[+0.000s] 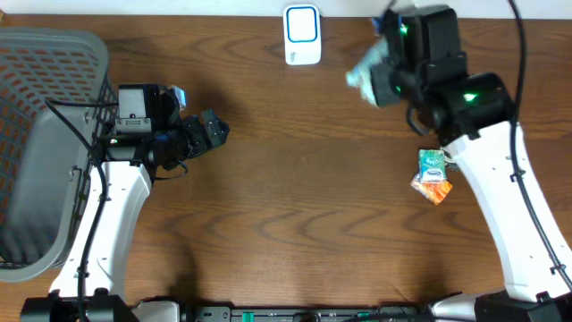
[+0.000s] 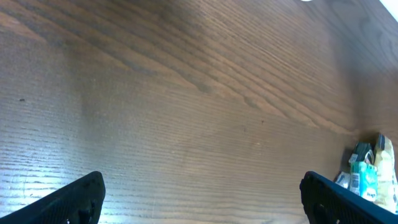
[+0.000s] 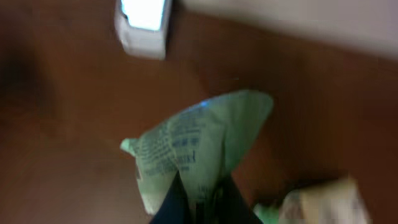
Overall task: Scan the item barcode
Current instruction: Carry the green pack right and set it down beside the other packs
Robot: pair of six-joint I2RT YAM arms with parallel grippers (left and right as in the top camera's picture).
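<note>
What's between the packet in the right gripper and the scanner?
Nothing but bare table. The overhead view shows only wood between the packet and the scanner.

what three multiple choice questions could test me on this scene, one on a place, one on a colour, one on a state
1. Where does the scanner stand on the table?
A. near edge
B. far edge
C. left corner

2. What colour is the packet in the right gripper?
A. pale green
B. red
C. black

3. How is the left gripper?
A. shut on a packet
B. shut, empty
C. open, empty

Answers:
1 B: the overhead view shows it at the far edge, opposite the arms' bases.
2 A: the right wrist view shows pale green wrapping pinched in it.
3 C: its jaws stand wide apart over bare wood.
</note>
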